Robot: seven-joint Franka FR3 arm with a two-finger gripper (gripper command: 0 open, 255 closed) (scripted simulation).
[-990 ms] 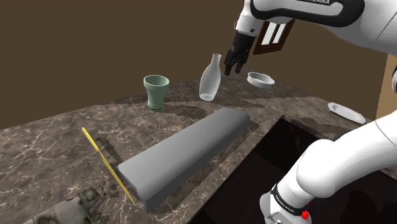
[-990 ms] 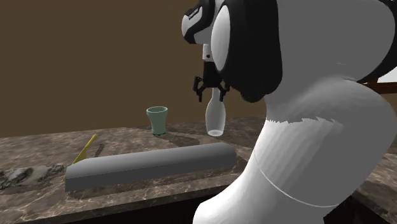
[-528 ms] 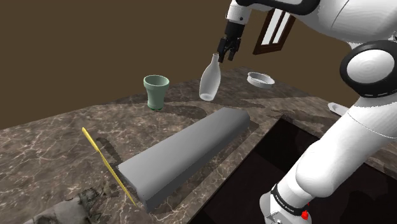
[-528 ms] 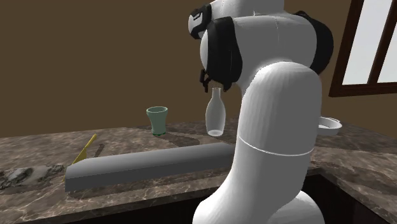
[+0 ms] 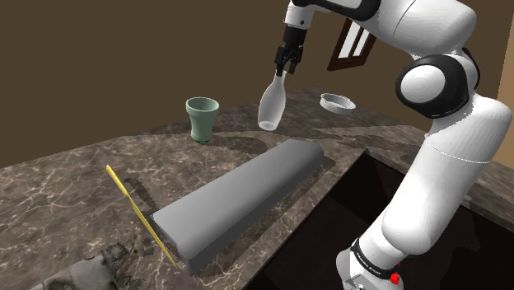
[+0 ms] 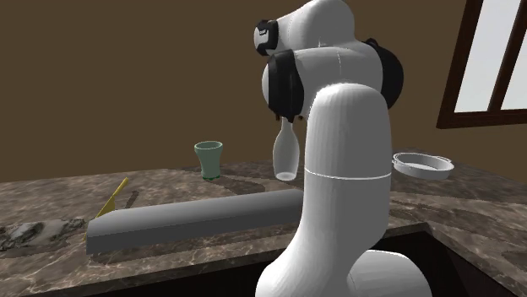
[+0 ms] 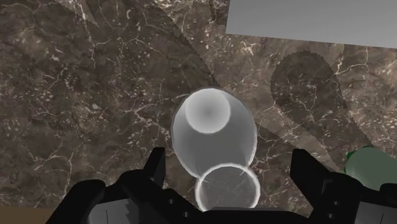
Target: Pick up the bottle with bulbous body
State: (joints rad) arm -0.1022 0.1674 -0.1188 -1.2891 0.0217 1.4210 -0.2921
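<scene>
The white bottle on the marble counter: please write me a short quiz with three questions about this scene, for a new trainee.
1. True or false: the gripper is shut on the neck of the white bottle.
2. In the shoulder view, on which side of the bottle does the green cup stand? A: its left. B: its right. C: on top of it.
3. Fill in the word: the thin stick beside the long grey block is ____.
Key: 1 false, the fingers stand apart on either side of the bottle's mouth and do not touch it. 2 A. 3 yellow.
</scene>
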